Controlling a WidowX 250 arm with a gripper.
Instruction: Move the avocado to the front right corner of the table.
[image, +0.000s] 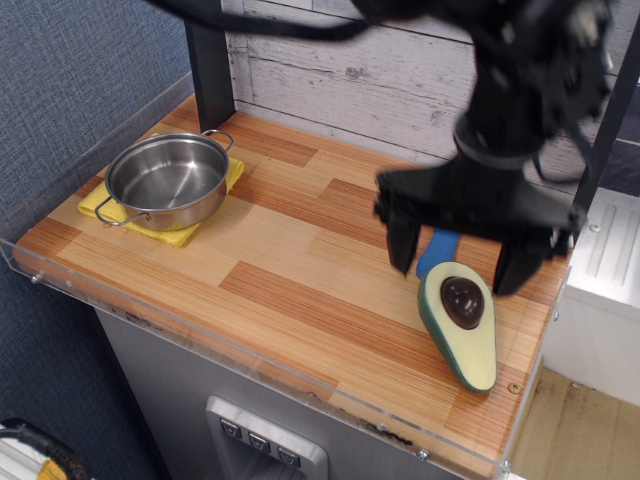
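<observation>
The avocado (460, 325) lies flat on the wooden table (300, 270) near its front right corner, cut side up with the brown pit showing. My gripper (460, 262) hangs open above it, lifted clear, one finger (402, 240) to the left and one to the right. Nothing is between the fingers. The arm is blurred.
A steel pot (167, 180) sits on a yellow cloth (170, 232) at the back left. A blue-handled fork (435, 252) lies behind the avocado, mostly hidden by the gripper. A clear acrylic rim (250, 350) runs along the front edge. A dark post (208, 60) stands at the back.
</observation>
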